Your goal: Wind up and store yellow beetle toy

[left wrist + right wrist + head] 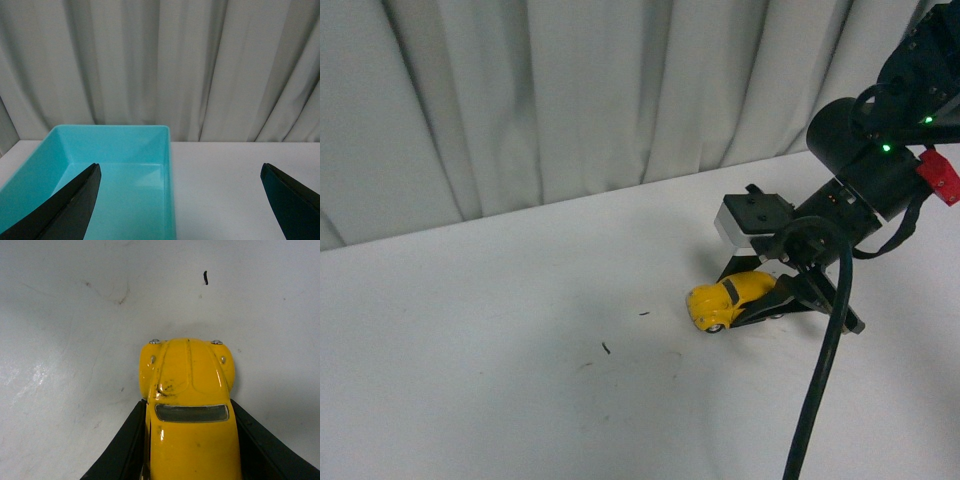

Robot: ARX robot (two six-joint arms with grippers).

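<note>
**Right gripper (772,300) clamps yellow beetle toy (725,300) on the table (500,340)**

The toy car sits wheels-down on the white table, with the right gripper's jaws closed against its sides. The left gripper (180,172) hangs spread wide, holding nothing, above a teal bin (70,150). The toy appears grasped ready for winding. Whether it is wound cannot be told, and storing it in the bin is not yet done.

Item: yellow beetle toy (728,299). Small glossy yellow car with a rounded body, a dark grey stripe, black wheels and a scuffed bonnet. Upright on the white worktop (520,350). Rear half clasped between the fingers of the right gripper (748,294), nose projecting clear.
</note>
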